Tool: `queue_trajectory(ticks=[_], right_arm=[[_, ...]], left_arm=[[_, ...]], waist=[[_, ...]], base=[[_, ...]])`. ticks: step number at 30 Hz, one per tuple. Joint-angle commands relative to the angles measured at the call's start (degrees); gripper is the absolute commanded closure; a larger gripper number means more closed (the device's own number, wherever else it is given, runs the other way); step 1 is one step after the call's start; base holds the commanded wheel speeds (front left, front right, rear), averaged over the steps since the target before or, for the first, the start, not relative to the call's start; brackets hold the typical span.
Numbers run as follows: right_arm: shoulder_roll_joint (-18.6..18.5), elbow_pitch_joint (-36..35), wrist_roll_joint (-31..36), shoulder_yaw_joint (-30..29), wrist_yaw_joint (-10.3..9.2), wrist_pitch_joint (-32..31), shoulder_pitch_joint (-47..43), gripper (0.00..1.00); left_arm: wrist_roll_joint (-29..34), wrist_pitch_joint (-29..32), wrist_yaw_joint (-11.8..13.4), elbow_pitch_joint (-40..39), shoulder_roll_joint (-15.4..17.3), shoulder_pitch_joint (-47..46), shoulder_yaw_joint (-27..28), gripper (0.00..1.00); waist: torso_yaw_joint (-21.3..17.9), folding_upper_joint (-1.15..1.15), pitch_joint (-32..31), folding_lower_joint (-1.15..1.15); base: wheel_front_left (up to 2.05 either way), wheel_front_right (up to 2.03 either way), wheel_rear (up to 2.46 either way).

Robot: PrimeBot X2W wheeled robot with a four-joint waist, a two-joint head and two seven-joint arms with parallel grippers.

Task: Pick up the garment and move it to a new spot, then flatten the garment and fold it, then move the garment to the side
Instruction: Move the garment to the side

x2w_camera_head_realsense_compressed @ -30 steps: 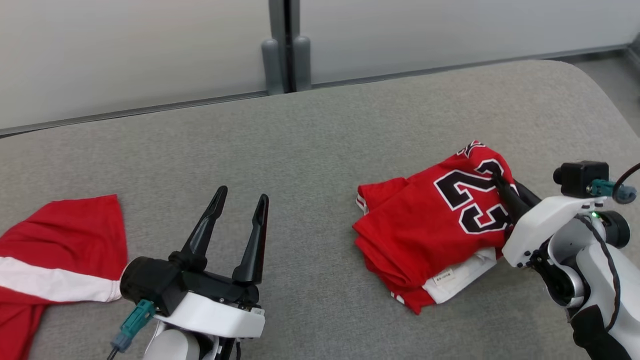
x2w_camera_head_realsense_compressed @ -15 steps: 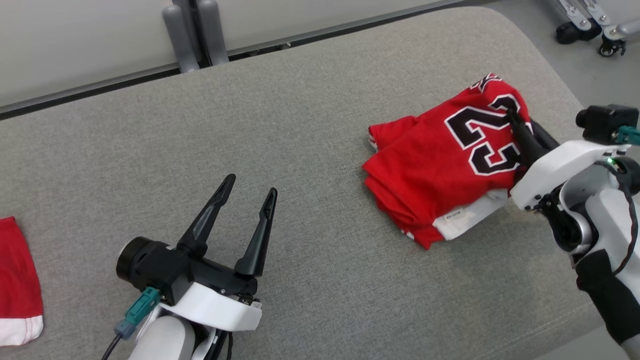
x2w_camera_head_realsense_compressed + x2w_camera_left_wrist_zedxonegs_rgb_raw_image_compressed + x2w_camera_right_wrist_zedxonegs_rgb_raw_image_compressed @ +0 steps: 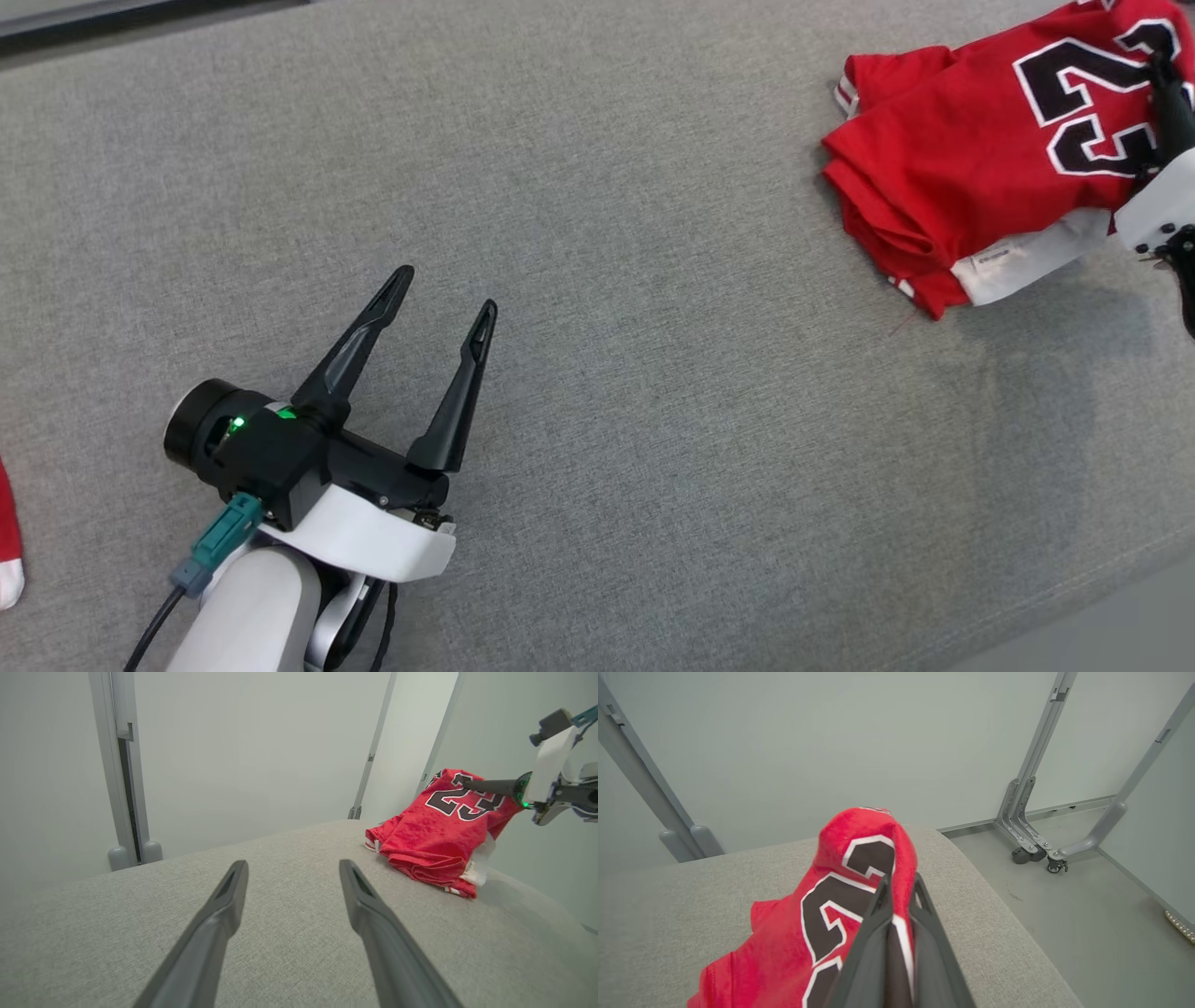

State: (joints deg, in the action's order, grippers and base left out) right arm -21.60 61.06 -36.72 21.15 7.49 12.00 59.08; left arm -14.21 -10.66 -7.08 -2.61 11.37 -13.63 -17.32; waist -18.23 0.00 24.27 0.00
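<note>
Soft, floppy folded jersey (image 3: 943, 177) at worktop's (image 3: 607, 280) right end, right gripper (image 3: 900, 879) fingers pinched shut on its numbered top layer, left gripper (image 3: 444, 289) fingers wide and empty; better grab all layers.

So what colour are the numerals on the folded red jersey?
Black numerals outlined white; head view.

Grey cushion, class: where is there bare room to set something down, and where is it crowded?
Bare: the wide stretch of grey cushion between the open left gripper and the folded red jersey, and nearer than the jersey. Crowded: the far right corner, where the right gripper pinches the jersey.
</note>
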Motion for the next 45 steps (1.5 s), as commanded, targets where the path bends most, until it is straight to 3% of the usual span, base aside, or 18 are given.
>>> queue_trajectory(ticks=[1, 3, 5, 6, 10, 14, 30, 45], right_arm=[[-0.2, 1.4, 0.8, -0.5, 0.01, 0.7, 0.8, 1.00], [0.1, 5.2, 2.8, -1.7, 0.01, 1.8, 3.2, 0.70], [0.0, 8.2, 4.6, -2.8, 0.01, 2.5, 4.9, 0.51], [0.3, 9.1, 5.3, -3.2, 0.01, 2.9, 5.4, 0.00], [1.2, 10.6, 7.9, -4.6, 0.01, 3.3, 5.8, 0.00], [1.4, 7.4, 10.8, -6.6, 0.01, 3.3, 4.0, 0.00], [5.4, -16.6, 20.2, -12.8, 0.01, 3.2, -16.8, 0.00], [8.2, -36.1, 18.4, -17.8, 0.01, 3.2, -41.0, 0.00]], left_arm=[[0.0, 0.0, -0.3, -0.4, 0.3, -0.9, 0.3, 0.00], [-0.2, 0.2, -0.2, -0.6, 0.5, -1.2, 0.4, 0.00], [-0.4, 0.3, -0.1, -0.6, 0.6, -1.4, 0.4, 0.00], [-0.5, 0.2, -0.1, -0.5, 0.6, -1.4, 0.4, 0.00], [-0.9, -0.5, 0.1, 0.3, 0.2, -1.3, 0.2, 0.00], [-1.3, -1.5, 0.7, 1.2, -0.3, -0.7, 0.5, 0.00], [-4.4, -4.5, 4.3, 4.9, -1.2, 6.7, 8.1, 0.00], [-5.0, -4.5, 5.7, 6.3, -2.4, 14.2, 13.3, 0.00]], waist=[[0.6, 0.00, 1.2, 0.00], [0.8, 0.00, 1.7, 0.00], [1.1, 0.00, 1.9, 0.00], [1.2, 0.00, 1.8, 0.00], [1.9, 0.00, 1.0, 0.00], [2.5, 0.00, -0.9, 0.00], [10.1, 0.00, -17.9, 0.00], [16.5, 0.00, -26.1, 0.00]], base=[[0.00, 0.00, 0.00], [0.00, 0.00, 0.00], [0.00, 0.00, 0.00], [0.00, 0.00, 0.00], [0.00, 0.00, 0.00], [0.00, 0.00, 0.00], [0.00, 0.00, 0.00], [0.00, 0.00, 0.00]])
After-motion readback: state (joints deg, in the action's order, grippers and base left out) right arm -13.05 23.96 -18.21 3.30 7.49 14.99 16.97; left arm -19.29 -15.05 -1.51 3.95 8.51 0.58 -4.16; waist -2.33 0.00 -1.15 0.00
